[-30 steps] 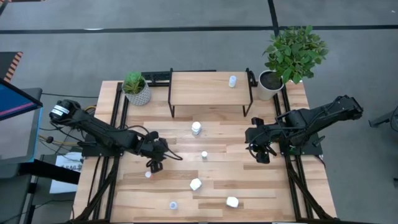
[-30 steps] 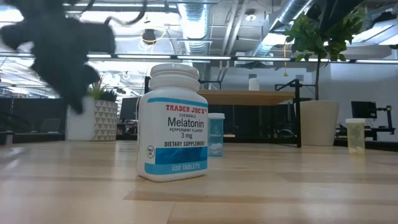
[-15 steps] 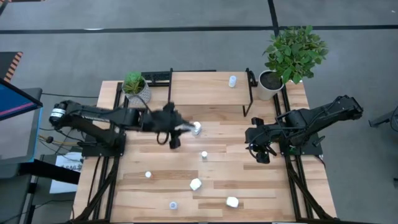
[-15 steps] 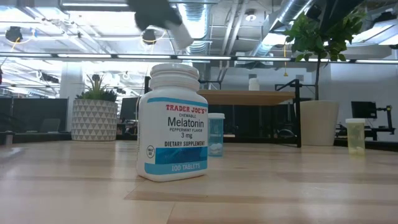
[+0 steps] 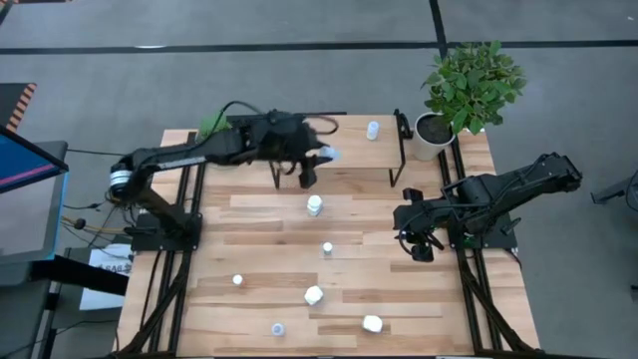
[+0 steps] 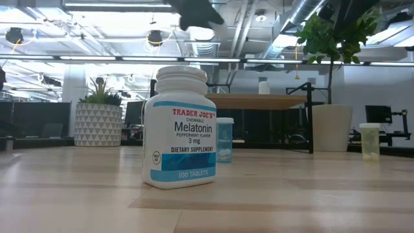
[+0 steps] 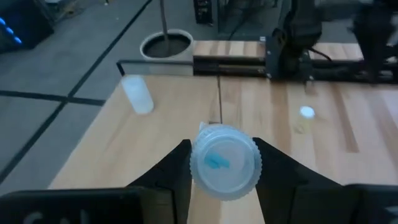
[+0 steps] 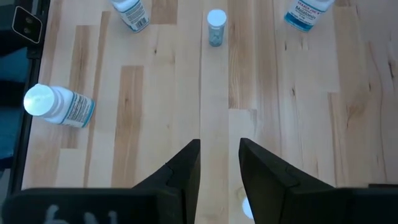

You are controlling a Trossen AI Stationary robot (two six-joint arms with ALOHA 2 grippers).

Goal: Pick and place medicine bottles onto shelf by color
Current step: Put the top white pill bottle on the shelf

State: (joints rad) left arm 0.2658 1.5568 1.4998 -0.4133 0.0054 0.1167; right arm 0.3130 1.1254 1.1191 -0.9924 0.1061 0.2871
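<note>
In the low view the left gripper (image 6: 197, 13) is a dark blur cut off by the top edge. From above, the small green potted plant (image 5: 209, 125) at the surface's far left is mostly hidden under that arm.

Left arm reached far forward and across, wrist turned inward, its pincer (image 5: 317, 160) high above the worktop (image 5: 259, 289) with fingers (image 7: 168, 171) clamped on a small pale-blue bottle (image 7: 224, 162). Right arm stayed folded at its own side, pincer (image 5: 419, 246) well above the worktop, fingers (image 8: 186, 168) slightly parted, empty.
</note>
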